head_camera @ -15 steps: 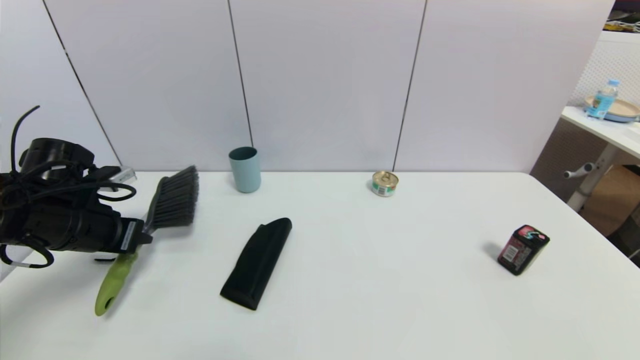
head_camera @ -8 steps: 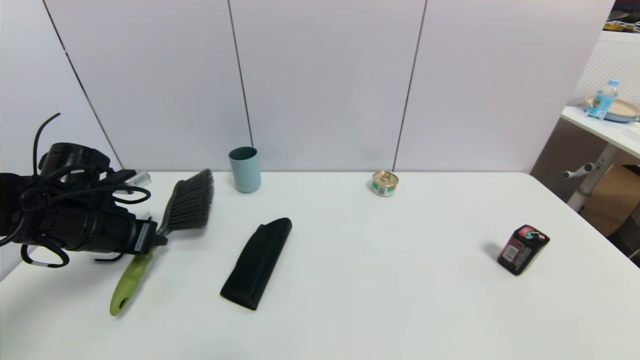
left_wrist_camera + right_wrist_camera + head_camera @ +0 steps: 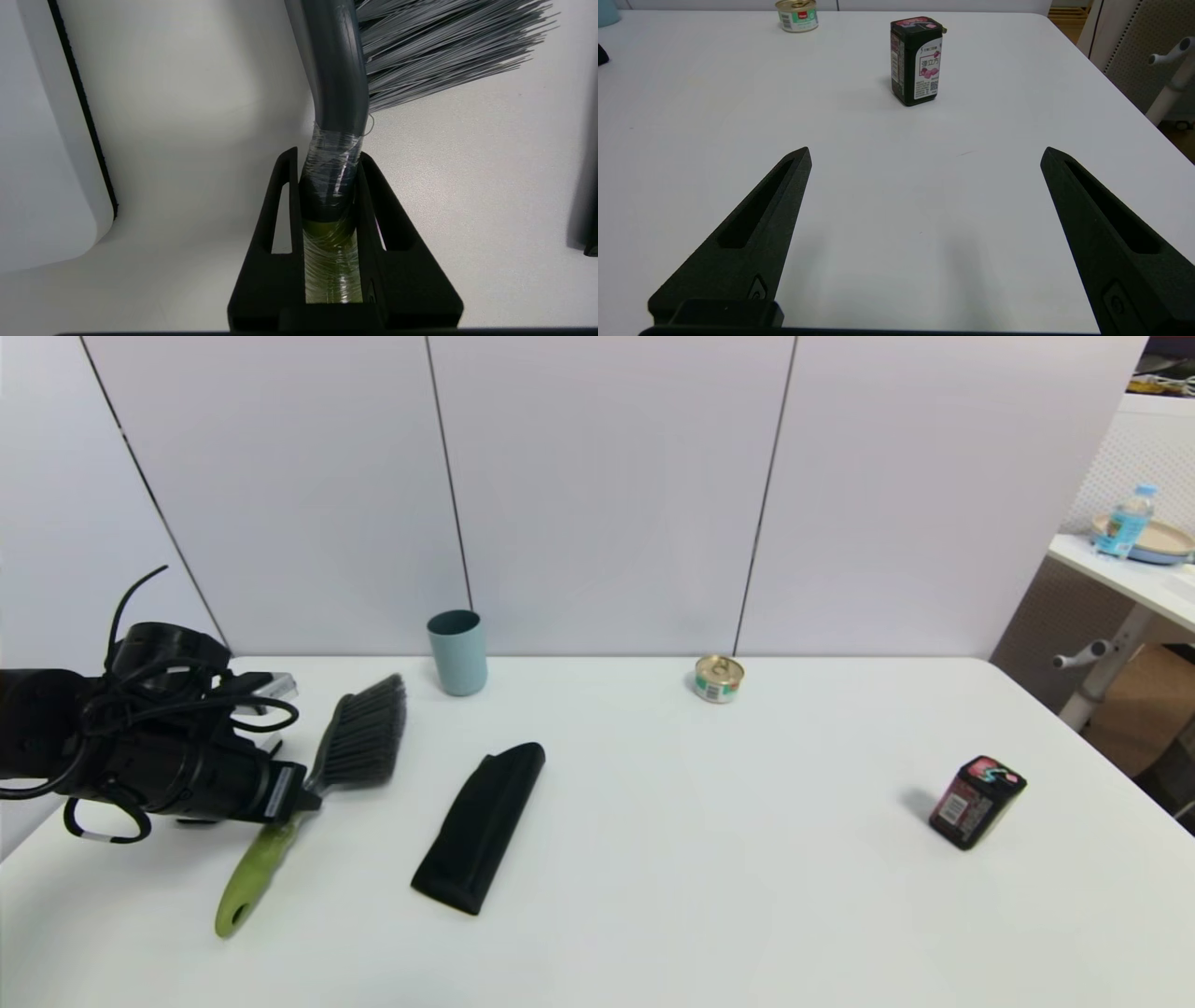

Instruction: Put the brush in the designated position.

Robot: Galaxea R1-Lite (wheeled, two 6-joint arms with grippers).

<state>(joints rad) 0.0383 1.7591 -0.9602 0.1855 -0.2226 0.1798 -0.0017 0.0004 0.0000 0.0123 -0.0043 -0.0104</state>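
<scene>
The white desk carries everything, backed by pale wall panels. Over its left side the left gripper reaches in from the left edge, jaws closed tight on the brush at the neck where the lime-green handle meets the grey spine; clear wrap shows around that neck in the left wrist view. The brush lies slanted, its dark fanned bristles toward the back wall and its green handle end toward the robot, low at the desk surface; whether it touches cannot be told. Just right of the brush lies a flat black pouch, slanted the same way and apart from it. The right gripper hovers over bare desk at the right, jaws spread wide and holding nothing. Beyond it stands a small black box with a pink label. A teal cup stands near the back wall behind the bristles, and a small tin can sits farther right along the back.
</scene>
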